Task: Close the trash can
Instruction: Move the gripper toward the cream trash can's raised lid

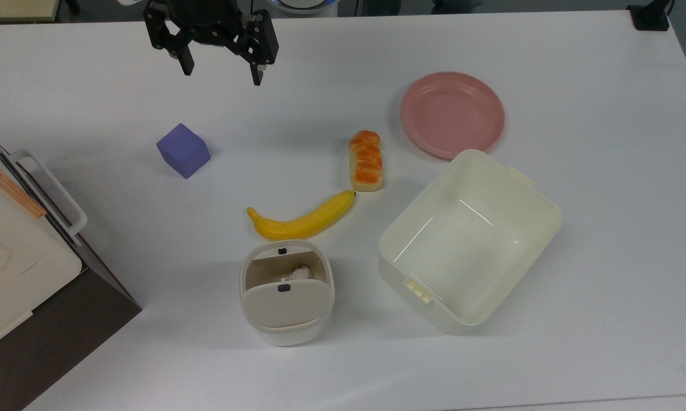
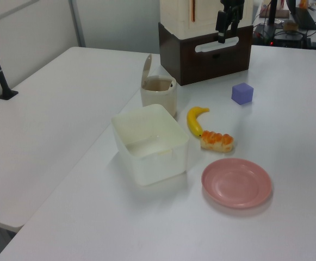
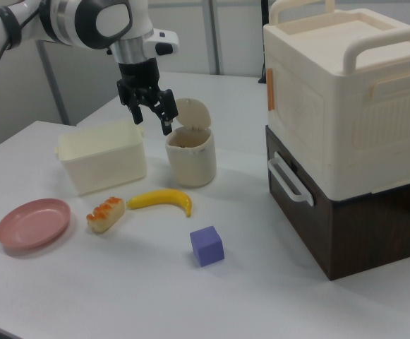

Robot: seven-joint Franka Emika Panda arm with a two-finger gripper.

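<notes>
The trash can is a small white bin standing near the front of the table, just below the banana in the top view. Its beige lid with a small black button stands raised. The mouth is uncovered and a crumpled white scrap lies inside. The left view shows the trash can with its lid tilted up. The right view shows the trash can beside the tub. My black gripper hangs open and empty above the table's far edge, well away from the bin. It also appears as the gripper and the gripper.
A banana, a bread roll, a purple cube and a pink plate lie on the white table. A large cream tub sits at the bin's right in the top view. A cream box on a brown base stands at the top view's left.
</notes>
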